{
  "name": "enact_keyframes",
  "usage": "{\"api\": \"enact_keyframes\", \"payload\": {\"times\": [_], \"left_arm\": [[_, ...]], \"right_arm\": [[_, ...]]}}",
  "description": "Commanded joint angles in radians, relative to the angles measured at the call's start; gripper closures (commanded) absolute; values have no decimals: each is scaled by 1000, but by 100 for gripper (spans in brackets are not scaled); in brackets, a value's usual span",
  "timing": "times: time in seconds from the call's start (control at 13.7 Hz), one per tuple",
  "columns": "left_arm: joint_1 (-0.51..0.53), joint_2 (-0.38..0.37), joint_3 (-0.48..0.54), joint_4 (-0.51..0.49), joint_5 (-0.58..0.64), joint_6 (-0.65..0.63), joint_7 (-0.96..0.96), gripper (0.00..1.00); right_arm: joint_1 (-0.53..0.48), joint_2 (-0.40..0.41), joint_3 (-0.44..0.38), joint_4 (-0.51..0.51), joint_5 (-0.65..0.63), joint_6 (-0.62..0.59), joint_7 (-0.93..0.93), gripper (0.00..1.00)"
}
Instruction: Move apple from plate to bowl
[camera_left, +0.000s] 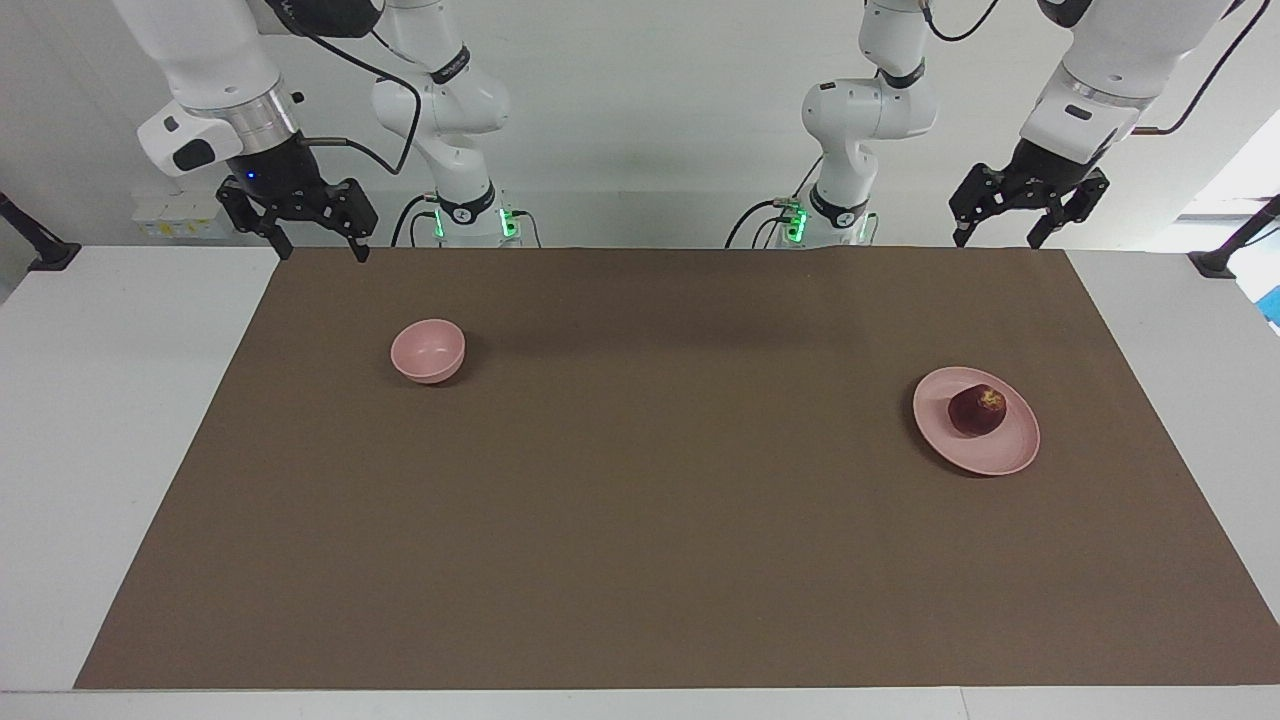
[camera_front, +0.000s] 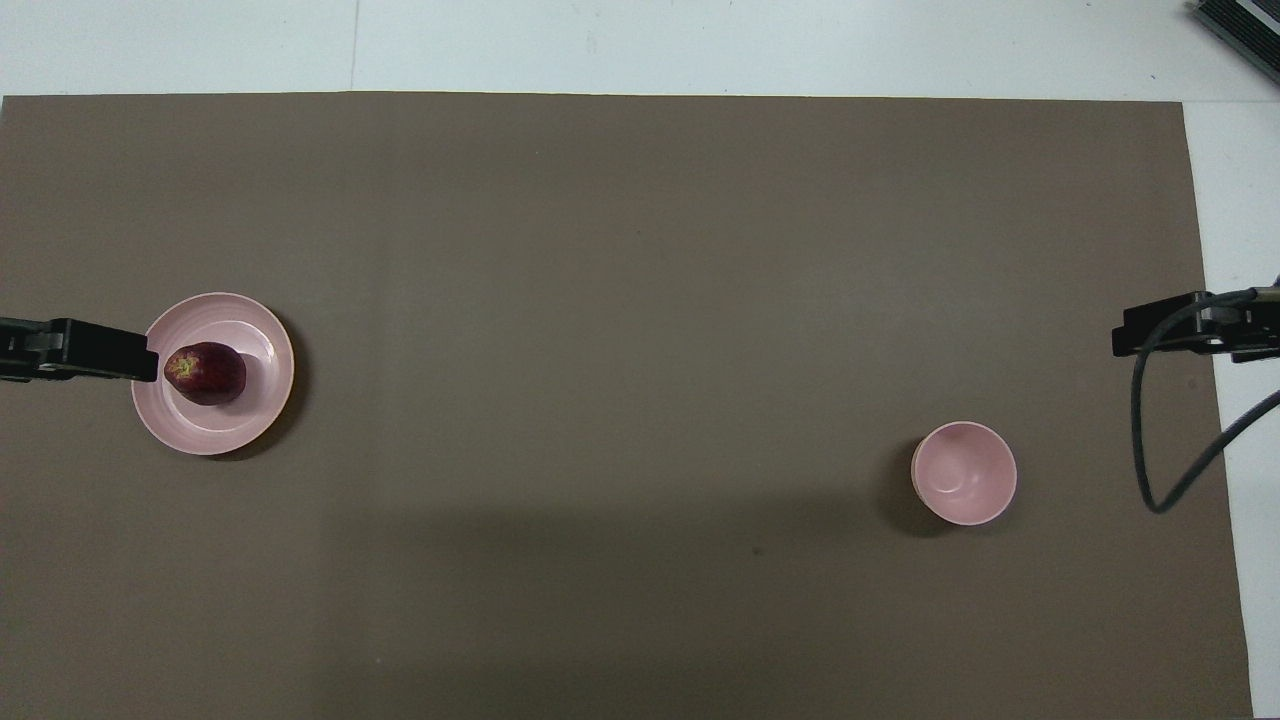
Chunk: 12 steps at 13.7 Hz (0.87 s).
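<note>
A: Which step is this?

B: The very start, I'd say. The apple (camera_left: 977, 410) lies on the plate (camera_left: 1005, 457) toward the left arm's end; the bowl (camera_left: 428, 350), at 9 o'clock from it in the facing view, is empty.

A: And the 2 grippers?

B: The left gripper (camera_left: 1000, 237) hangs raised at 12 o'clock from the plate, fingers spread, holding nothing. The right gripper (camera_left: 318, 246) waits at 11 o'clock from the bowl, spread too.

A: Next?

B: Probably the left gripper comes down over the apple and closes around it.
</note>
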<state>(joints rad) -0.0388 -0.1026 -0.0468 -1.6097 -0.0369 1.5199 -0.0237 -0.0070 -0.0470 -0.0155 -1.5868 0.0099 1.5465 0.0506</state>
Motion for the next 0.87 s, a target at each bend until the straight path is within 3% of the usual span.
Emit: {"api": "enact_keyframes", "payload": {"times": [0.0,0.8], "left_arm": [[5,-19,1,-16,-5,-6,-2,0],[5,-19,1,-16,-5,-9,-1,0]], "right_arm": [[-5,-5,8,1,-18,-14,15,0],[-5,-22,8,-25,-5,-16,18,0]]}}
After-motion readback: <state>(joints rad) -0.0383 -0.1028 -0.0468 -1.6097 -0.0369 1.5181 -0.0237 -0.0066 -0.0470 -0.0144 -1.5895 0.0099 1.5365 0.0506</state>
